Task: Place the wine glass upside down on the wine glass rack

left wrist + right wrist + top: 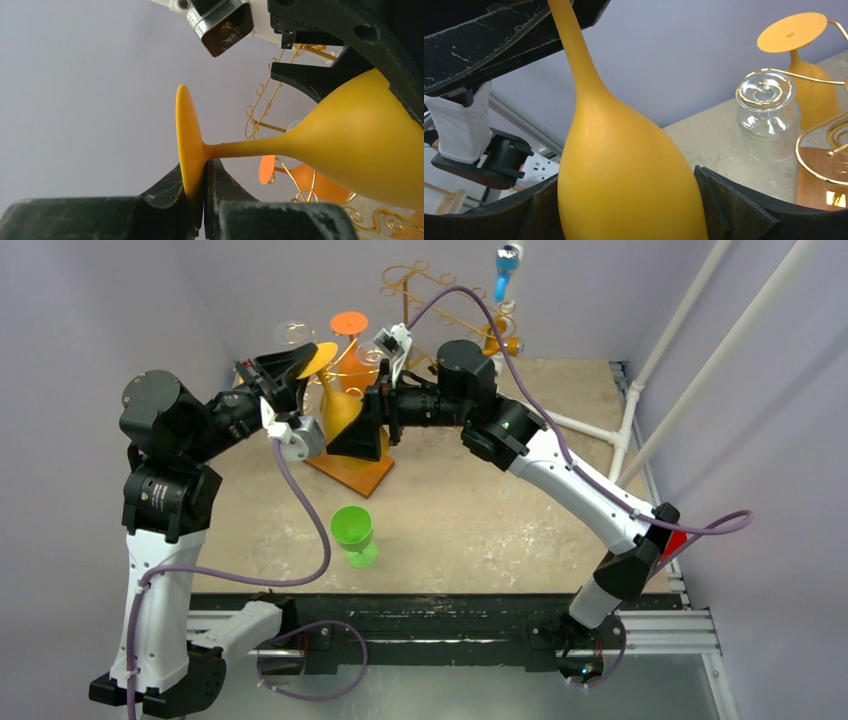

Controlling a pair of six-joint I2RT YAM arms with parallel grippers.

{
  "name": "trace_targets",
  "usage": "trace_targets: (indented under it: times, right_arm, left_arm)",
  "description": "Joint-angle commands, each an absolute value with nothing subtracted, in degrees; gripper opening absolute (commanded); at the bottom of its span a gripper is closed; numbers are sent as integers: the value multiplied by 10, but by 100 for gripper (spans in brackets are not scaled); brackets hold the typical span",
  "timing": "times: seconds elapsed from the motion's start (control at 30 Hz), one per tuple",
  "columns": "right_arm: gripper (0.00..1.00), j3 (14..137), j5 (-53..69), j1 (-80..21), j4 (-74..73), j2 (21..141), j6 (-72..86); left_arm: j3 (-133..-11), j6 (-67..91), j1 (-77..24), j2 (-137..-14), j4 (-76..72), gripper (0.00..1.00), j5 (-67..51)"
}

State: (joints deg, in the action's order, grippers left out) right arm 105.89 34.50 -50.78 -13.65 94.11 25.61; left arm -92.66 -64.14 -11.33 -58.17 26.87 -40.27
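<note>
The yellow wine glass (340,412) hangs tilted in the air beside the gold wire rack (420,285), above the rack's wooden base (360,475). My left gripper (197,172) is shut on the rim of the glass's round foot (186,135); the stem and bowl (360,140) stretch away to the right. My right gripper (624,200) is open wide, a finger on each side of the bowl (624,170) and very close to it. Whether those fingers (729,205) touch the bowl I cannot tell.
An orange glass (348,325) and a clear glass (768,120) hang upside down on the rack. A green glass (353,532) stands on the table in front. A blue glass (505,270) sits high at the rack's far end. White pipes (690,330) run along the right.
</note>
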Motion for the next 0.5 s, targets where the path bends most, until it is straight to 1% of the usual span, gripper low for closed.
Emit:
trace_targets:
  times: [0.0, 0.03, 0.1, 0.13, 0.2, 0.23, 0.3, 0.47]
  right_arm:
    - [83, 1071, 371, -513, -126, 925, 257]
    - [76, 1070, 373, -513, -127, 924, 254]
    - [63, 1060, 361, -513, -127, 916, 239]
    - [58, 1052, 351, -512, -125, 909, 228]
    - [56, 1036, 321, -510, -122, 892, 205]
    - [56, 1029, 306, -506, -119, 887, 196]
    - [56, 1019, 288, -496, -118, 879, 187]
    - [53, 982, 261, -451, -124, 870, 167]
  left_arm:
    - [-929, -656, -113, -579, 219, 0, -410]
    - [-928, -655, -113, -579, 219, 8, -409]
    - [-926, -644, -114, -579, 221, 46, -400]
    - [-926, -635, -113, -580, 222, 54, -394]
    - [-929, -608, -113, -581, 224, 72, -377]
    - [-933, -589, -113, -583, 225, 79, -368]
    - [-949, -565, -113, -589, 254, 86, -350]
    - [-1035, -511, -114, -624, 390, 92, -302]
